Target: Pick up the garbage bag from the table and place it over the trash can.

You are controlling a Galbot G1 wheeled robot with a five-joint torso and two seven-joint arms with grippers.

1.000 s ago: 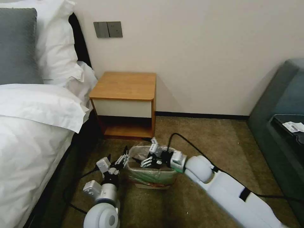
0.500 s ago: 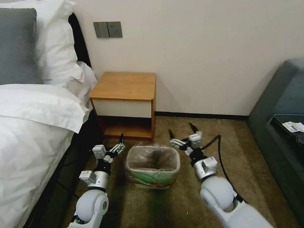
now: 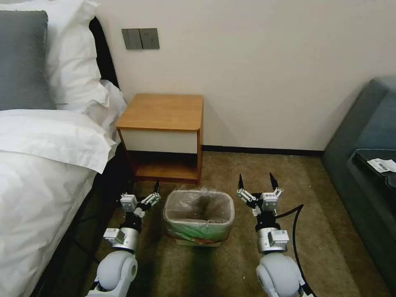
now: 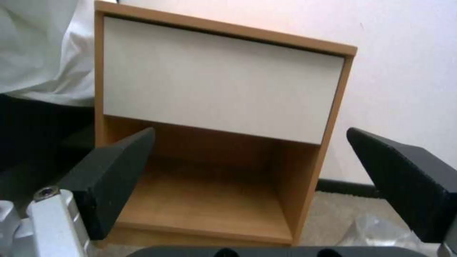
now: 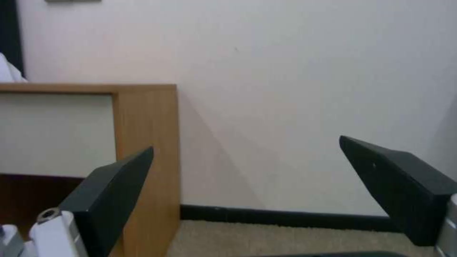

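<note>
The garbage bag [image 3: 198, 203] lines the light-green trash can [image 3: 198, 232] on the carpet, its translucent plastic folded out over the rim. A crinkled bit of the garbage bag [image 4: 376, 228] also shows in the left wrist view. The table [image 3: 163, 111] stands just behind the can with a bare top; the wrist views show its white drawer front [image 4: 219, 85] and its side panel [image 5: 145, 121]. My left gripper [image 3: 152, 193] [image 4: 250, 132] hangs open just left of the can. My right gripper [image 3: 255, 178] [image 5: 246, 142] stands open to the can's right. Both hold nothing.
A bed with white linen [image 3: 41, 173] runs along the left. A dark sofa [image 3: 363, 165] stands at the right, and a black cable [image 3: 295, 222] loops beside my right arm. The wall rises right behind the table. Open carpet [image 3: 288, 173] lies right of the can.
My right gripper has come out of the can and swung to its right side. The left gripper has drawn back a little. The bag stays on the can.
</note>
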